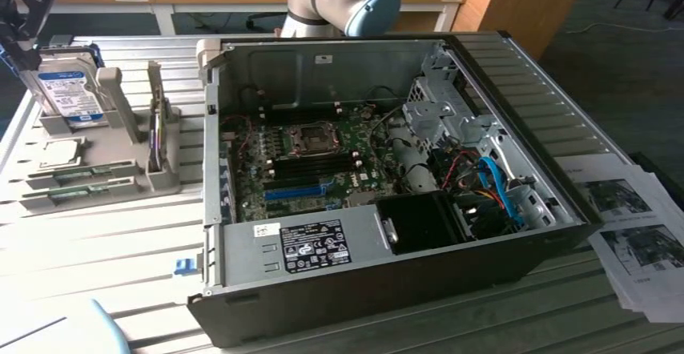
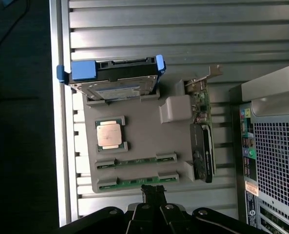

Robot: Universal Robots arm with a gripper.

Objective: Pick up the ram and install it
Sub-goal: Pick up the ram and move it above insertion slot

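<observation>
hard drive [image 2: 116,80] upright in grey holder [image 2: 144,131] | CPU [image 2: 110,135] flat | open case [image 1: 374,298] beside

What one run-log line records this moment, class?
gripper: shut, holding nothing | nearest: ram | ram: in grey holder | install: not done

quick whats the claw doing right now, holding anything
Claw: shut, holding nothing; it hangs above the ram, which sits in the grey holder.
</observation>
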